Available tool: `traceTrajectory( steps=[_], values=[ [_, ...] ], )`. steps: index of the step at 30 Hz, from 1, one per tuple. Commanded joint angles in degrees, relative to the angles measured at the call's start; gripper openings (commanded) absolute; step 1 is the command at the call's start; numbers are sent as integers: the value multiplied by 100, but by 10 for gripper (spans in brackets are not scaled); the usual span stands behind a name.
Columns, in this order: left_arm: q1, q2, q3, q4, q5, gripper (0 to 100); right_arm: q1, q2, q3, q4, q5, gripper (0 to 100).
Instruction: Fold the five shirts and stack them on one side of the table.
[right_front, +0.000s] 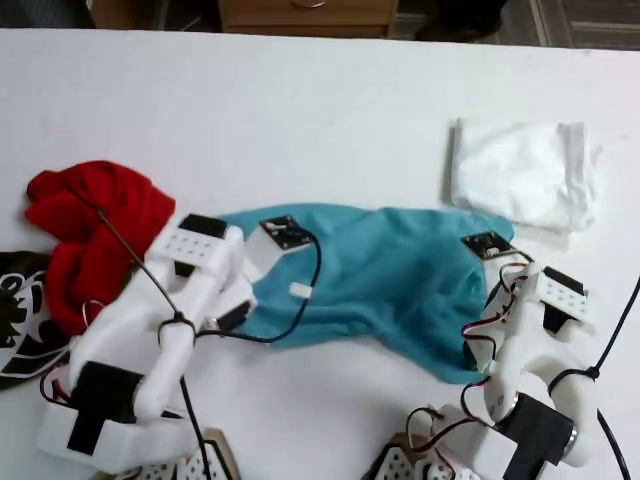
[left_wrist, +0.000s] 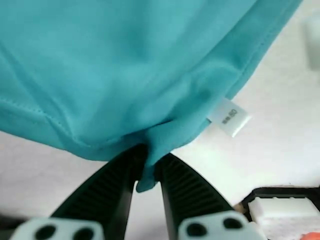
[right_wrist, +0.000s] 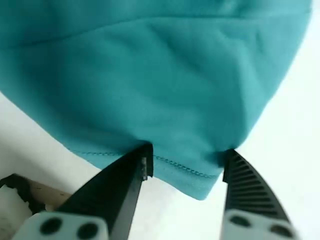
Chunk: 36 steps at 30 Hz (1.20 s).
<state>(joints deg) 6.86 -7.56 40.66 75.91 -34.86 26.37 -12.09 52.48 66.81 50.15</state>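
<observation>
- Small white tag (left_wrist: 229, 117) sewn at the hem of the teal shirt (left_wrist: 125, 65): faint grey print, too blurred to read.
- White pattern on the black shirt (right_front: 18, 325): no legible letters.

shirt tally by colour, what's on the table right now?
red shirt: 1
teal shirt: 1
white shirt: 1
black patterned shirt: 1
Total: 4 shirts in view

Left fingers (left_wrist: 115, 185) together, right fingers (right_wrist: 120, 185) apart
</observation>
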Motion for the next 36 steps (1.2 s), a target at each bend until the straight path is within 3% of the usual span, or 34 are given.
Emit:
traceTrajectory(
  steps=[1, 2, 4, 12, 17, 22, 26, 32, 36],
  values=[
    [44, -62, -163, 0, 44, 24, -75, 48, 53, 22, 44, 70],
    [44, -62, -163, 0, 44, 24, -66, 48, 53, 31, 53, 1],
    [44, -62, -163, 0, 44, 24, -66, 48, 53, 31, 53, 44],
    [62, -105, -347, 149, 193, 24, -31, -145, -448, 22, 44, 19],
    [53, -105, -1464, 1002, 316, 24, -31, -822, -1037, 48, -53, 19],
    [53, -105, -2879, 1899, 316, 24, -75, -1868, -1468, 31, -782, 19],
    [53, -105, -4040, 2576, 316, 24, -207, -2475, -1916, 48, -888, 19],
    [-149, -545, -4778, 2637, 325, 24, -286, -3064, -2752, 31, -905, 19],
    [-149, -1415, -5182, 2637, 325, 24, -295, -3248, -3437, 48, -1582, 19]
  ],
)
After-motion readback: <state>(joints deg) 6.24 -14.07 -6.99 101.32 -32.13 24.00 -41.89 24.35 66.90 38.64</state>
